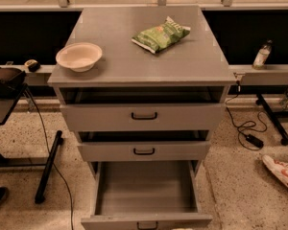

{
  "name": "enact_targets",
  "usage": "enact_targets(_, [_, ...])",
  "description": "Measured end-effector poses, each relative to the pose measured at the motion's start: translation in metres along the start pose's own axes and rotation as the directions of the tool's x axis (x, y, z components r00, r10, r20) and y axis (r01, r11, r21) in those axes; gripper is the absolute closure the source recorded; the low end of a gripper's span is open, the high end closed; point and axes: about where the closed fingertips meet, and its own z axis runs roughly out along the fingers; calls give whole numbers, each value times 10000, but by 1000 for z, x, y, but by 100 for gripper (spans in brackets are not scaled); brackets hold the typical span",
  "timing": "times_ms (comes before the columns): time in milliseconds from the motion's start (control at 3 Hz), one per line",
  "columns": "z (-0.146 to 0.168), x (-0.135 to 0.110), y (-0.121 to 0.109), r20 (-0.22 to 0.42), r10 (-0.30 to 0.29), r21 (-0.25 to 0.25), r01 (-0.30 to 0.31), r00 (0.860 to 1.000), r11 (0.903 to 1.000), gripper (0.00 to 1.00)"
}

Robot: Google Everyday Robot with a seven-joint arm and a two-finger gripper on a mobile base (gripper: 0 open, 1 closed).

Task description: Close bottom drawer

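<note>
The bottom drawer (146, 188) sits at the lower centre of the frame, pulled far out of the grey bench (182, 66). Its plain grey box lies open to view with nothing visible inside. Its flat front panel runs along the bottom edge of the frame, and the small black handle (147, 225) is cut off there.

My end effector does not show anywhere in this view, so I cannot tell whether it is wide, narrow or holding anything.

Directly above, the middle drawer (144, 151) stands slightly out, with a dark gap over its front. The top drawer (144, 116) above that is also a little out. Each carries a like black handle.

On the bench top, a pale bowl (79, 56) rests upright near the left edge. A green snack bag (161, 35) lies flat toward the upper right, well apart from the bowl.

At the far right a small bottle (262, 55) stands on a low ledge. A black cable (245, 128) trails over the speckled floor below it. A black stand leg (48, 166) slants across the floor at the left.
</note>
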Motion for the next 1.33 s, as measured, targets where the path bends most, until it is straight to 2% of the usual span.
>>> enact_targets(333, [17,-8,-9,118,168,418,-172,9998,9990,100])
enact_targets(667, [33,-17,-24,115,267,1117,-279,9996,9933,100])
enact_targets(1000, [34,-16,-31,507,278,1172,-336,9983,9925,100])
enact_targets(1333, [35,-17,-31,575,272,1151,-337,9980,9928,100])
